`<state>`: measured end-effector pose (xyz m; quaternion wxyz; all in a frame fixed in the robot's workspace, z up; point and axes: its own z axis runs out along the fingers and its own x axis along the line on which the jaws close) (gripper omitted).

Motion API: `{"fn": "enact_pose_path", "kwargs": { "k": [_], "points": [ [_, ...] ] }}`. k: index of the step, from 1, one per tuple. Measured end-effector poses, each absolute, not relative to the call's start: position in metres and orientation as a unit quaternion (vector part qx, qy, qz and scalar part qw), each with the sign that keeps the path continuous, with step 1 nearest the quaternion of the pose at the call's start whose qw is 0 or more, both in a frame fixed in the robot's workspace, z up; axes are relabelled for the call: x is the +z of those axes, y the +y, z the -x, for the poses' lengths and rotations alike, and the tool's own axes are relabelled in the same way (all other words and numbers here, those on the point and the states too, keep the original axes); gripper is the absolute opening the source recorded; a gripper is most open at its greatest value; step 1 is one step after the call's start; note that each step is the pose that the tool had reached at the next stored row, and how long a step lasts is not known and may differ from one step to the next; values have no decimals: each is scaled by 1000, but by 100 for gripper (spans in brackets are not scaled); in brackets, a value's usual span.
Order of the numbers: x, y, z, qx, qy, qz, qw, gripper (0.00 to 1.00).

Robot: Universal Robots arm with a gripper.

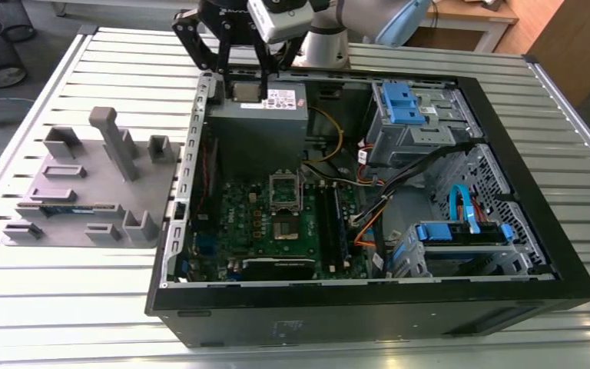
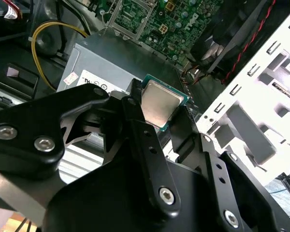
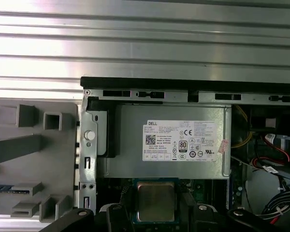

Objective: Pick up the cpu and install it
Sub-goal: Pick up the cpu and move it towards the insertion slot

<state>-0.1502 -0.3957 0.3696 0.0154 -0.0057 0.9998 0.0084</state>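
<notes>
we log the gripper (image 1: 246, 92) clamped on two edges of the cpu (image 2: 159, 104), silvery top toward the wrist, over the power supply (image 3: 164, 145) at the computer case's (image 1: 377, 319) arm-side edge, with the motherboard socket (image 1: 286, 228) past it toward mid-case.

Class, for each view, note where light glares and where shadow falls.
Second wrist view: the cpu top shines softly, while the white case frame glares; first wrist view: the table slats gleam in bright bands; exterior view: the computer case is dim inside.
</notes>
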Motion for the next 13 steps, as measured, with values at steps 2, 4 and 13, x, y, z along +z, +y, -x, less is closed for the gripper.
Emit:
{"fn": "enact_pose_path", "kwargs": {
  "k": [2,4,13],
  "points": [
    [370,-395,148,8,1000,6,15,47],
    [370,-395,146,8,1000,6,15,47],
    [370,-393,137,8,1000,6,15,47]
  ]
}}
